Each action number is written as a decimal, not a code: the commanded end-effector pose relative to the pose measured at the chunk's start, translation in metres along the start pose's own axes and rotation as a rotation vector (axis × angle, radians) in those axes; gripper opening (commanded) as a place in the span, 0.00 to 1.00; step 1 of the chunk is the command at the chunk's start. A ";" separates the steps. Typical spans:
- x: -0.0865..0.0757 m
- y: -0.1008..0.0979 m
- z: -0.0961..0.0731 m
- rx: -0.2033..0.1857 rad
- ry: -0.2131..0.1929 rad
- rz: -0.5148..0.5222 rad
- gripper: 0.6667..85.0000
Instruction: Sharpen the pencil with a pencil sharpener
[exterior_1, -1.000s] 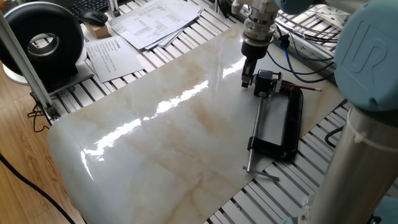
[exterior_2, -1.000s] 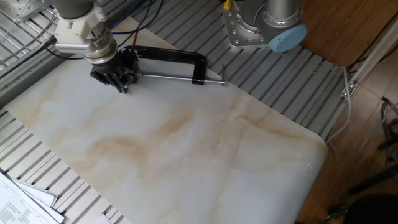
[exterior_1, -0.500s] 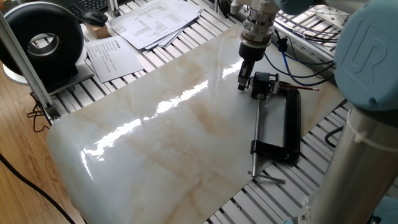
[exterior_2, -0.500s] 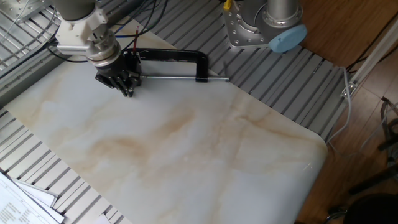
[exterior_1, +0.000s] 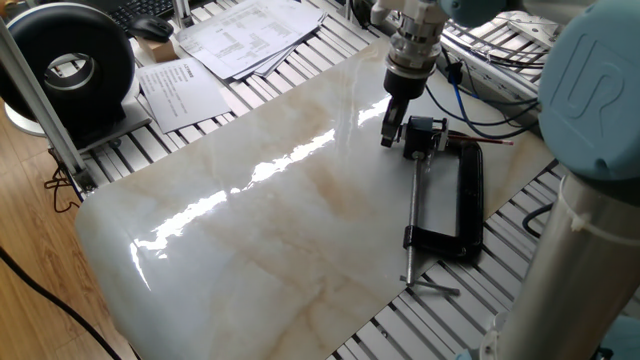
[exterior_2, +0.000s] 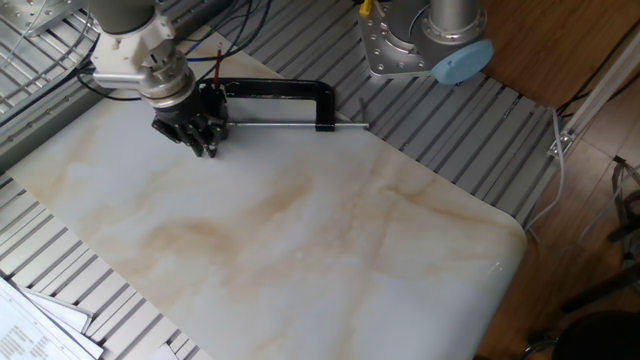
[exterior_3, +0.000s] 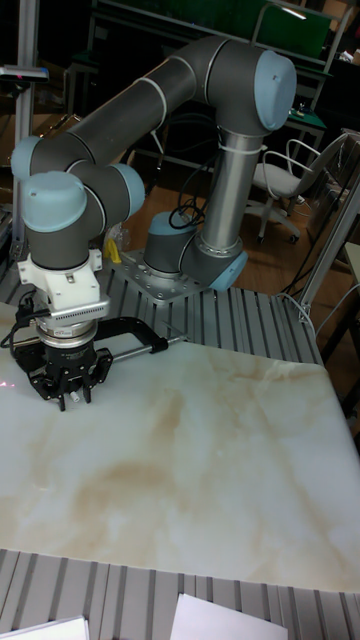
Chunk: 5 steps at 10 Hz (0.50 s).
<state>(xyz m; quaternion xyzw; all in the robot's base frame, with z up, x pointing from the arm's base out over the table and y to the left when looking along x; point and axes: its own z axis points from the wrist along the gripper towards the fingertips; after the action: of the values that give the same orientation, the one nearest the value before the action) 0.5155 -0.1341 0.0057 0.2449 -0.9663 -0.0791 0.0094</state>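
where marble slab (exterior_1: 270, 210) gleams, papers (exterior_1: 245, 35), slatted table (exterior_2: 440, 110)

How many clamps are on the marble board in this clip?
1. The black clamp lies at the board's edge beside the gripper, its screw rod running along the frame; the sharpener sits at its near end. None seems hidden.

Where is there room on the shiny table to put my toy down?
Most of the marble board is bare: everything from the gripper toward the papers and the near rounded corner. It's crowded only at the far edge, around the black clamp and pencil sharpener.
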 end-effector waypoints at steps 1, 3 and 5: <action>-0.001 0.002 -0.005 0.026 0.012 -0.002 0.53; -0.004 0.009 -0.006 0.072 0.029 0.016 0.51; -0.010 0.017 -0.009 0.078 0.037 0.026 0.50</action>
<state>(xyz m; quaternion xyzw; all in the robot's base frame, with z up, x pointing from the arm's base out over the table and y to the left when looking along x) 0.5146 -0.1264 0.0109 0.2424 -0.9688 -0.0490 0.0175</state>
